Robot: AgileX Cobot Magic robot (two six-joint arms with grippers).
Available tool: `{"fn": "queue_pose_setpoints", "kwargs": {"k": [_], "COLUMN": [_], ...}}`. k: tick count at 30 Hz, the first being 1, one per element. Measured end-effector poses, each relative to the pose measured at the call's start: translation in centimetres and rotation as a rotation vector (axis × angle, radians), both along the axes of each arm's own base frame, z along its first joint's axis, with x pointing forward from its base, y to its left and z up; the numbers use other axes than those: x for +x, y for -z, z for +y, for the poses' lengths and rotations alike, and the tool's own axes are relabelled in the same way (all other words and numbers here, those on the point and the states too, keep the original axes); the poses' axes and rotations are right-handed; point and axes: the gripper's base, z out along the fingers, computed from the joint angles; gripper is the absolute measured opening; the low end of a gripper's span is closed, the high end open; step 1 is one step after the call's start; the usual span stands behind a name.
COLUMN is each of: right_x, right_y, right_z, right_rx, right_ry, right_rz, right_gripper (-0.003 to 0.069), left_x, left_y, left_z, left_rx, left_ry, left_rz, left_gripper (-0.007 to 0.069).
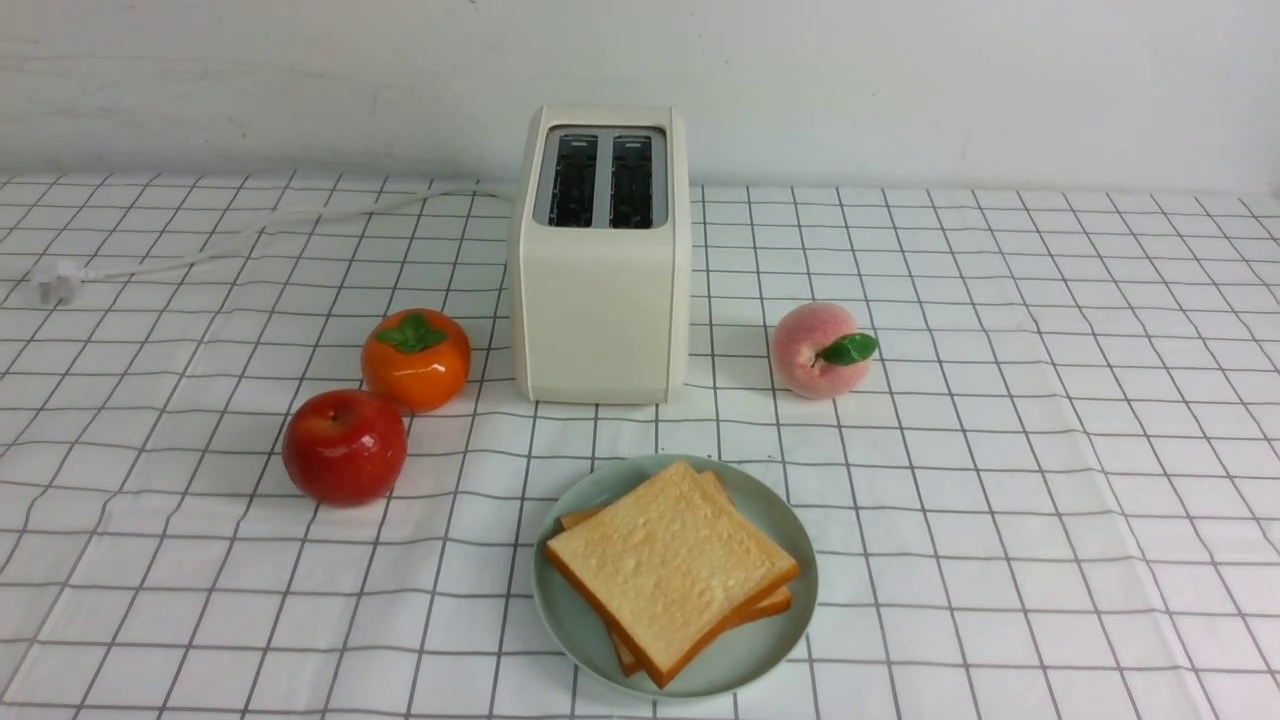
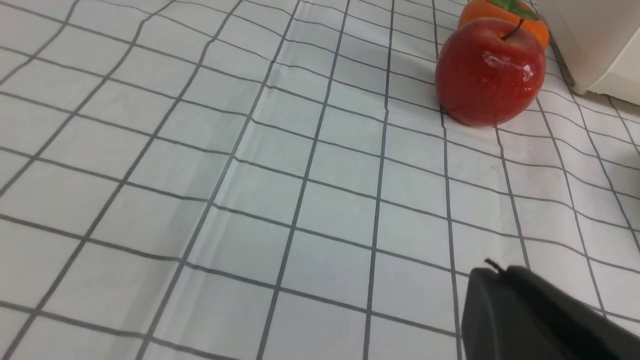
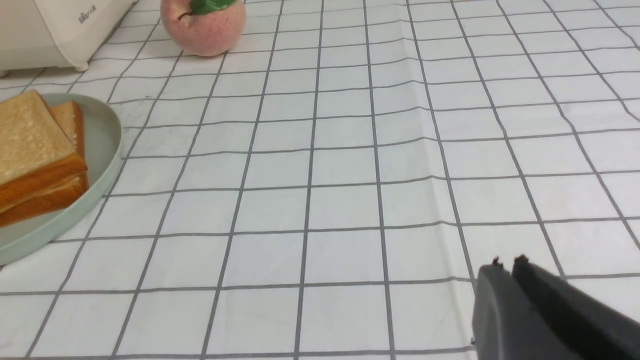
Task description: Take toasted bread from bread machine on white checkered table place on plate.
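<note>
Two slices of toasted bread (image 1: 670,565) lie stacked, slightly askew, on the pale green plate (image 1: 590,620) near the front of the white checkered table (image 1: 1000,500). Behind the plate stands the cream bread machine (image 1: 600,300); both its slots look dark and empty. Neither arm shows in the front view. My left gripper (image 2: 500,270) is shut with nothing in it, over bare cloth short of a red apple (image 2: 490,72). My right gripper (image 3: 506,264) is shut and empty, its fingertips all but touching, over bare cloth well to the side of the plate (image 3: 102,135) and toasted bread (image 3: 30,150).
The red apple (image 1: 344,447) and an orange persimmon (image 1: 415,358) sit left of the bread machine, and a pink peach (image 1: 815,350) sits to its right. A white cord with its plug (image 1: 55,285) runs off to the far left. A white wall backs the table.
</note>
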Motion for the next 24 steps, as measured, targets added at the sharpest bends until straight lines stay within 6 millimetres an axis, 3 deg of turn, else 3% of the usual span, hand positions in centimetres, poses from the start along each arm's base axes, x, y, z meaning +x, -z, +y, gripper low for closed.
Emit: {"fn": "queue_pose_setpoints", "kwargs": {"k": [24], "right_x": [0.0], "right_y": [0.0], "right_z": [0.0], "right_rx": [0.0], "right_ry": [0.0], "right_rz": [0.0], "right_gripper": [0.0065], "left_x": [0.0], "left_y": [0.0], "left_z": [0.0], "left_rx": [0.0], "left_ry": [0.0], "left_rz": [0.0], "left_gripper": [-0.0008]}}
